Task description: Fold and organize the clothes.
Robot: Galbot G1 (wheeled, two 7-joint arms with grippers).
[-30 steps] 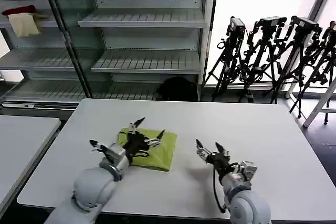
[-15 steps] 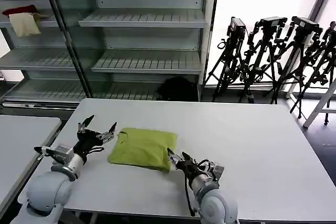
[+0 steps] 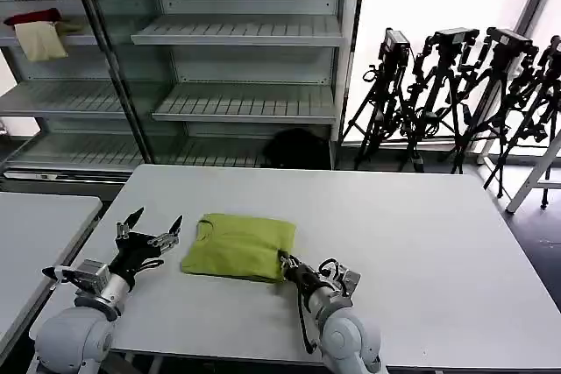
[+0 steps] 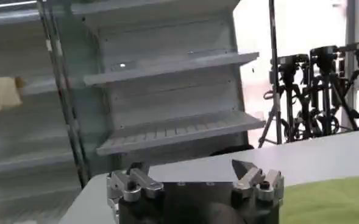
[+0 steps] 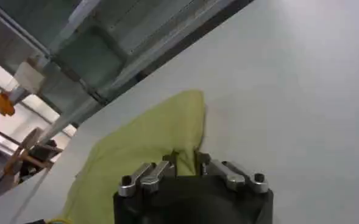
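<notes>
White table point(image 3: 421, 243), right end effector point(image 3: 286, 263) touching folded T-shirt point(image 3: 238, 246), fingers closed

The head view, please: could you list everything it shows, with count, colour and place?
Folded lime yellow-green cotton T-shirt: one, on the white table, near its front-left.
Grey metal shelving unit: one, behind the table.
Red and cream cloths: two, on a far-left shelf.
Black tripods: several, by the window, right.
Second white table: one, left edge.
Left gripper: open, left of the T-shirt.
Right gripper: at the T-shirt's front-right corner.
</notes>
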